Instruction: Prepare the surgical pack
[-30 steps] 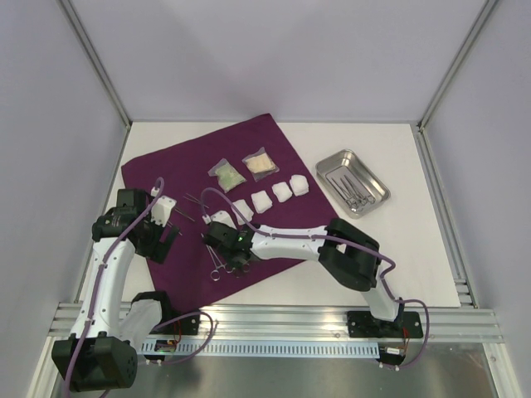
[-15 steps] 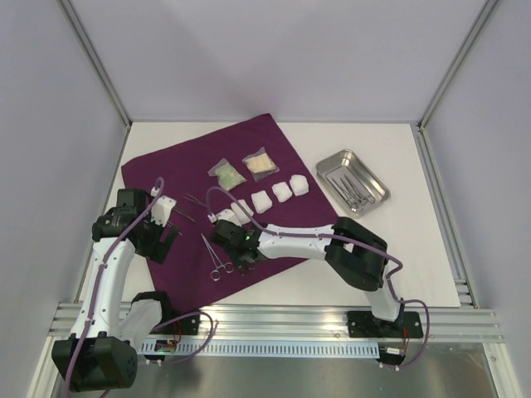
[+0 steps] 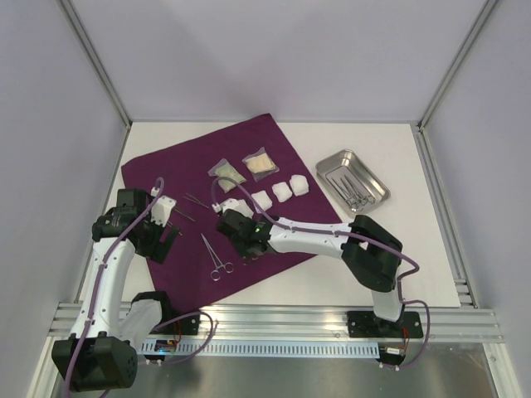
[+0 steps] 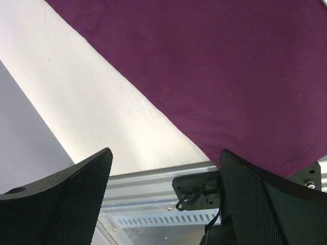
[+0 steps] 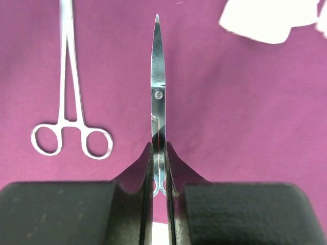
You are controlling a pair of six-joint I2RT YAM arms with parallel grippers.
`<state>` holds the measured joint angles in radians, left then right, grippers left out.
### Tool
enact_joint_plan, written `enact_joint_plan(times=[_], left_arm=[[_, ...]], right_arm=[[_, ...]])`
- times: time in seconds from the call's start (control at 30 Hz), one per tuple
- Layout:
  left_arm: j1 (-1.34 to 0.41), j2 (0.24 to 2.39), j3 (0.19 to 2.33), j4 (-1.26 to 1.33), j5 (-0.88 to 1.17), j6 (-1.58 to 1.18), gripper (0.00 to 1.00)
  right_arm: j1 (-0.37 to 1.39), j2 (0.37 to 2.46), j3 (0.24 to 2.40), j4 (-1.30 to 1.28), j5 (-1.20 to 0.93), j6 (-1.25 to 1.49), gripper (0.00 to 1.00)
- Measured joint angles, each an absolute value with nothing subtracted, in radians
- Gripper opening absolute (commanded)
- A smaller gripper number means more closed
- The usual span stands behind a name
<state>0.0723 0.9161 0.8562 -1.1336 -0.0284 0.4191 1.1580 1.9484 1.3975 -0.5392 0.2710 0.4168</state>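
I am gripping a pair of steel scissors by the handles in the closed right fingers, blades pointing away over the purple cloth. A ring-handled clamp is lying on the cloth just beside them. The left fingers are standing wide apart, holding nothing, above the cloth's edge. Gauze pads and two clear packets are sitting on the cloth, and the steel tray is resting on the bench, apart from the cloth.

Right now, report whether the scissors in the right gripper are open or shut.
Shut: the scissors show both blades lying together as one narrow tip, with the handle end pinched in the right gripper.
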Motion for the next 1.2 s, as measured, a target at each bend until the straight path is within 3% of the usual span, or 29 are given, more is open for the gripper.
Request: enact_joint_plan(times=[0.2,0.57,0.93,1.2], left_arm=[[0.072,0.916,0.857,-1.134,-0.028,0.422,0.95],[0.072,0.958,0.902,-1.131,-0.028,0.439,0.95],[0.072,1.039,0.96,-1.109,-0.016,0.442,0.95],[0.072,1.104,0.983,-1.09,-0.005,0.438,0.95]], right_arm=[[1.043,1.866,1.374,-0.54,0.258,0.313,0.0],[0.471,1.655,1.34,-0.51,0.175,-0.062,0.01],[0.118,1.781,1.297,-0.5,0.085,-0.319,0.0],[0.068,1.867,1.296,-0.503,0.08,-0.409,0.0]])
